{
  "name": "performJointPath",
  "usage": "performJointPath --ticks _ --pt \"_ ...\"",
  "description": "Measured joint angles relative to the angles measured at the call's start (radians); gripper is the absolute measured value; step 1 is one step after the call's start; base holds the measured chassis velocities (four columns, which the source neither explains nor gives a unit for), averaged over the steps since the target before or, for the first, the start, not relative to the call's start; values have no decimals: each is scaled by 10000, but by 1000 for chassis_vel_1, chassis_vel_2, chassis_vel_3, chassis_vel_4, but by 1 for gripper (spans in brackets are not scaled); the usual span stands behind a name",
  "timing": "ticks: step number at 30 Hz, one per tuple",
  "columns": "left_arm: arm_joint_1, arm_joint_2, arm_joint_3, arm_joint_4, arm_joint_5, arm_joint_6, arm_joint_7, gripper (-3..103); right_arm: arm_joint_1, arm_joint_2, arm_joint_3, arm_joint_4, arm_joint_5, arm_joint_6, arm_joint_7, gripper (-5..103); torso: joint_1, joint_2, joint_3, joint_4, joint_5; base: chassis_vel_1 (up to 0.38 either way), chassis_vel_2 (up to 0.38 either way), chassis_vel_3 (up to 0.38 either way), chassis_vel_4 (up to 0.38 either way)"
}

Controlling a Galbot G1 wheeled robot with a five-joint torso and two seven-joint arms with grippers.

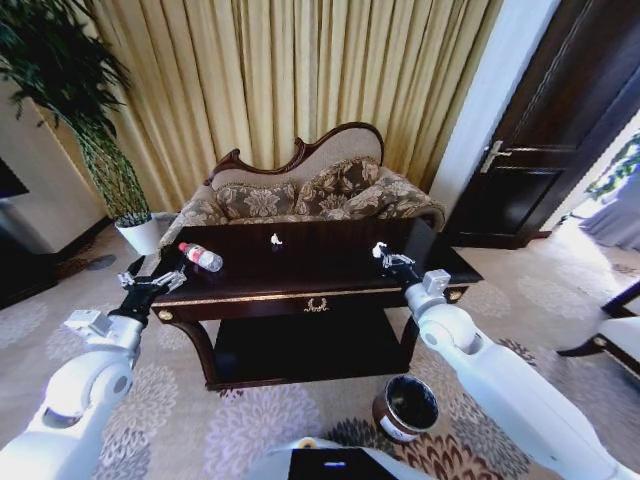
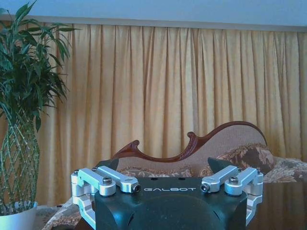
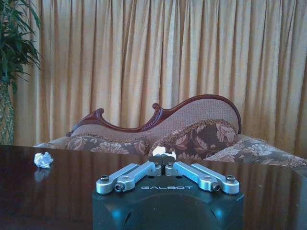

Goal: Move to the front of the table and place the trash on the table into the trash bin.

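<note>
Above the desk's [image 1: 300,262] right front corner the right hand [image 1: 381,254] hovers, and its wrist view shows the fingers pressed together with a small white scrap [image 3: 163,152] pinched between the tips, a scrap visible from the head view too. That wrist view also shows a second crumpled scrap [image 3: 43,159] lying on the glossy top, well off to the left-arm side of the hand; from the head view the same scrap [image 1: 275,240] sits near the desk's far edge, in front of the sofa [image 1: 310,195]. The left hand [image 1: 152,283] hangs just off the desk's left front corner with its fingers spread; its wrist view looks over the desk toward the curtain [image 2: 168,91] and a potted plant [image 2: 24,110]. The bottle [image 1: 201,257], clear with a red label, lies on its side on the desk just beyond the left hand, apart from it. The trash bin [image 1: 406,407] stands on the carpet below the right arm, near the desk's right leg; its inside looks dark and its contents, if any, cannot be told.
</note>
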Motion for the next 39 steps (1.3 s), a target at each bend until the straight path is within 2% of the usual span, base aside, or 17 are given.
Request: performJointPath --ticks 20,28,34,37,39 --pt "-46 31 4 152 -21 -55 109 100 -78 73 26 -131 -107 62 -54 0 1 0 0 0 0 114 -111 -111 116" --pt "-3 -35 -23 161 -19 -81 127 100 -261 223 43 -399 -326 294 -133 0 -3 1 0 -1 0 103 -109 -103 108" --pt "64 -81 -75 119 -10 -99 137 100 -520 415 236 -903 -616 430 -530 0 -2 1 -1 1 0 31 -28 -16 36" --pt "68 -82 -137 90 -21 -102 140 100 -688 546 390 -1486 -891 393 -799 0 1 0 2 -1 0 0 0 0 0" --pt "66 -69 -202 83 -74 -103 137 100 -806 735 485 -2473 -1352 474 -969 0 3 -2 3 -2 1 0 0 0 0"
